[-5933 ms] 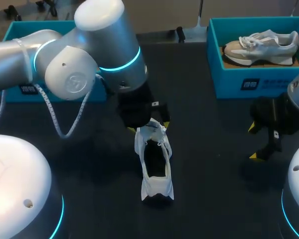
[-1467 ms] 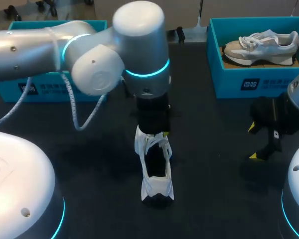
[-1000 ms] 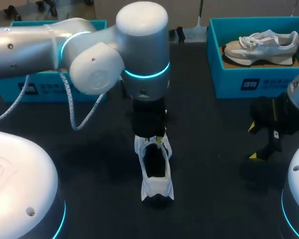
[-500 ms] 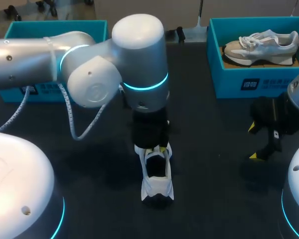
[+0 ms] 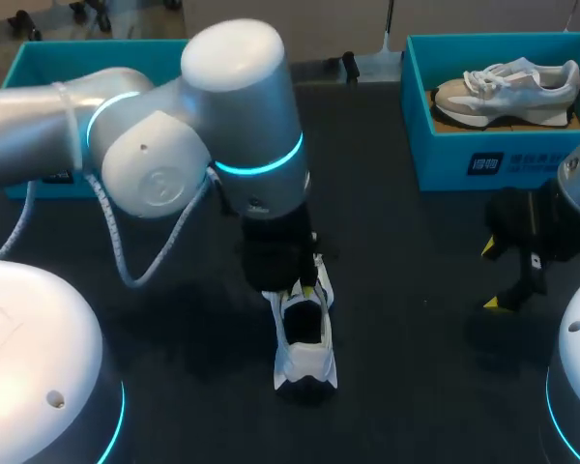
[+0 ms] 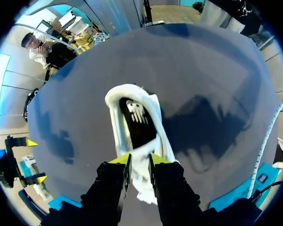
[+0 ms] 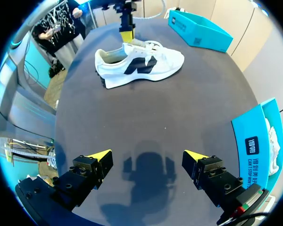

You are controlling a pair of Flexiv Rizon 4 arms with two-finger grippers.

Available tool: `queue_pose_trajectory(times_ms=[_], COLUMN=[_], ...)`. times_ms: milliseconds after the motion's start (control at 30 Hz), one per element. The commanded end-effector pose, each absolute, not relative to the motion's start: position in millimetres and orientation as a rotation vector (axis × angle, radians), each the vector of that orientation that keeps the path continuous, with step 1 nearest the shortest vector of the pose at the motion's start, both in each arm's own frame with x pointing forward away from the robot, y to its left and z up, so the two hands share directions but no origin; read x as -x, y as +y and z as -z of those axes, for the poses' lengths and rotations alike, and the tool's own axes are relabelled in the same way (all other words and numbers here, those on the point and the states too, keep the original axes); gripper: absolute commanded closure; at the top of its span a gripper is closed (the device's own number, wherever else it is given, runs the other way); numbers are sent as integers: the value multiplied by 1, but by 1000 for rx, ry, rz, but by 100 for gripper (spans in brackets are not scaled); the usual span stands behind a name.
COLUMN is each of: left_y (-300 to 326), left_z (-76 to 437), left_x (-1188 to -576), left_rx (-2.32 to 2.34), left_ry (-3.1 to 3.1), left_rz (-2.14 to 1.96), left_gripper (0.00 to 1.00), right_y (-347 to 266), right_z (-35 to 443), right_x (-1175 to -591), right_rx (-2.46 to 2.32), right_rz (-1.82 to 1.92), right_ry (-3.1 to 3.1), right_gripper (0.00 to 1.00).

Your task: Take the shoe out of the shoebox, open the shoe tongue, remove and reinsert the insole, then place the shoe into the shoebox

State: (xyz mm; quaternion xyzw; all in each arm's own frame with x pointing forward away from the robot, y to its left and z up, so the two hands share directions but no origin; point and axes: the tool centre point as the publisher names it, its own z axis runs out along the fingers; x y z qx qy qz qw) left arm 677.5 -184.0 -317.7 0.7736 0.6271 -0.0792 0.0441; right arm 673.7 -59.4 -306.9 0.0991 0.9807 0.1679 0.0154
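Note:
A white shoe with a dark side mark stands upright mid-table, heel toward the near edge. My left gripper comes down on its front opening. In the left wrist view its yellow fingertips pinch the white tongue from both sides, just ahead of the laces. Beyond the tips the shoe gapes, showing the black insole with a white print. The right wrist view shows the left gripper above the shoe. My right gripper hangs open and empty over the table's right side.
A teal shoebox at the back right holds a second, grey-white shoe. Another teal shoebox stands at the back left, partly behind my left arm. The left arm's white cable loops above the table.
My left arm has swung toward the near right, and its gripper has slid along the shoe toward the heel, drawing the tongue with it. The right arm has not moved.

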Motion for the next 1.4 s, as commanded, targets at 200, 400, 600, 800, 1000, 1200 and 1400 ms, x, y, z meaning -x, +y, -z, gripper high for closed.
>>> queue_pose_trajectory(times_ms=[200,400,600,800,1000,1200,1400], left_y=[-187,-178,-173,-174,-174,-183,-183], left_z=[314,274,257,252,252,235,233], left_x=[-675,-683,-673,-667,-667,-639,-633], left_rx=[-2300,-2191,-2015,-2043,-2043,-1731,-1285], left_ry=[1921,1985,2267,2223,2223,2814,3093], left_rz=[232,190,173,119,119,-140,-573], left_gripper=[73,66,0,0,0,0,0], right_y=[-58,-58,-58,-58,-58,-58,-58], right_z=[308,308,308,308,308,308,308], right_x=[-673,-673,-673,-673,-673,-673,-673], right_rx=[-309,-309,-309,-309,-309,-309,-309], right_rz=[-517,-517,-517,-517,-517,-517,-517], right_ry=[3050,3050,3050,3050,3050,3050,3050], right_gripper=[0,0,0,0,0,0,0])
